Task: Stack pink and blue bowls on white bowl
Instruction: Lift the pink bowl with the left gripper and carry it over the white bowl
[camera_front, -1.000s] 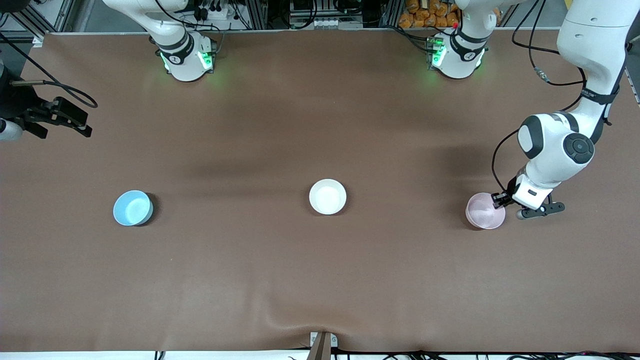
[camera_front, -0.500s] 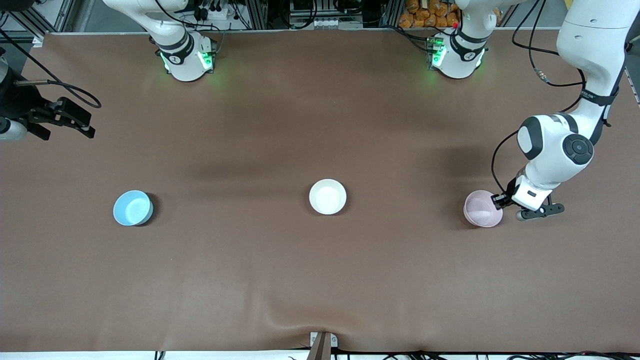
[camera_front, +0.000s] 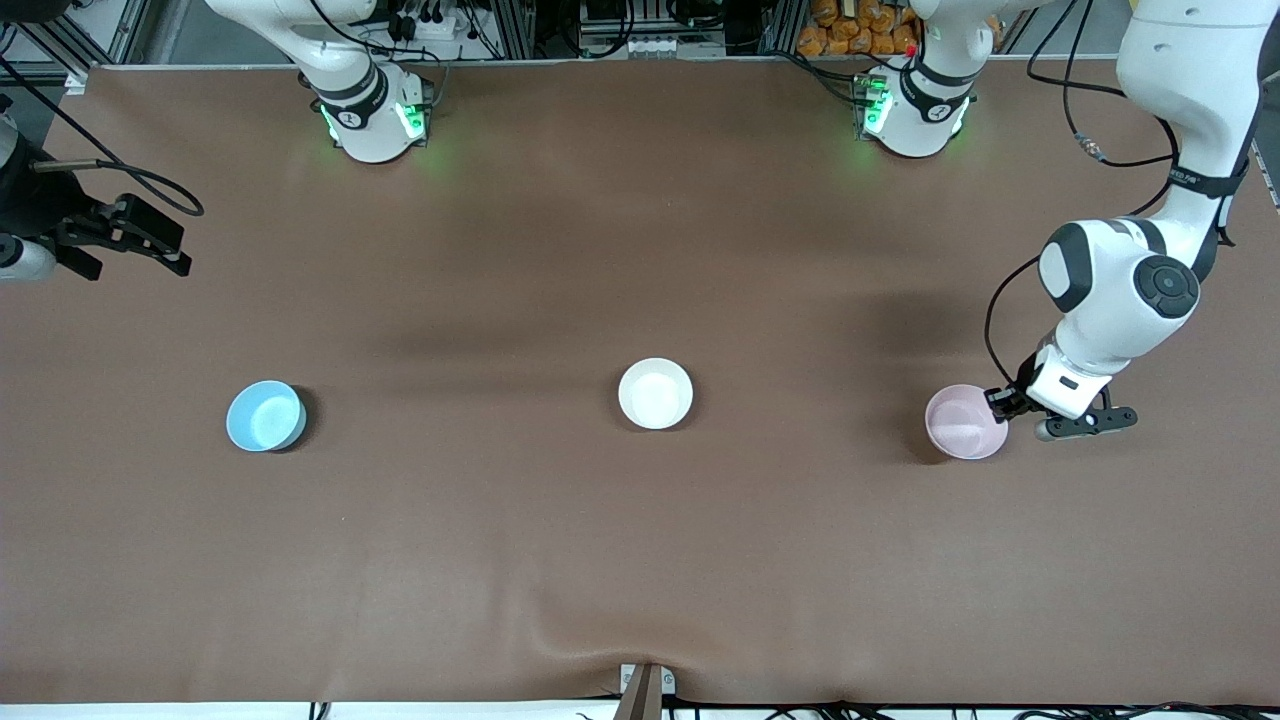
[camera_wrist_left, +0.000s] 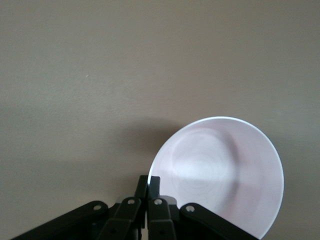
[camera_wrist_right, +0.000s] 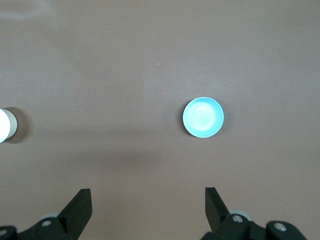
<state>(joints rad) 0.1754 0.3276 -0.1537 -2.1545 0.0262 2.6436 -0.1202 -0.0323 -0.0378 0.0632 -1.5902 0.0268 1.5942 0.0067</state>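
Observation:
The pink bowl (camera_front: 965, 422) is near the left arm's end of the table. My left gripper (camera_front: 1000, 405) is shut on its rim, one finger inside and one outside. In the left wrist view the fingertips (camera_wrist_left: 154, 182) pinch the edge of the pink bowl (camera_wrist_left: 220, 170). The white bowl (camera_front: 655, 393) stands at the table's middle. Toward the right arm's end sits the blue bowl (camera_front: 265, 416). My right gripper (camera_front: 165, 250) waits, open and empty, high over that end's edge. Its wrist view looks down on the blue bowl (camera_wrist_right: 203, 117) and part of the white bowl (camera_wrist_right: 6, 125).
The brown table cover (camera_front: 640, 560) carries only the three bowls. Both arm bases (camera_front: 372, 115) stand along the edge farthest from the front camera. A small bracket (camera_front: 645, 685) sits at the nearest edge.
My left gripper has closed fully on the pink bowl's rim, and the bowl has shifted slightly toward the white bowl. The right gripper barely moved.

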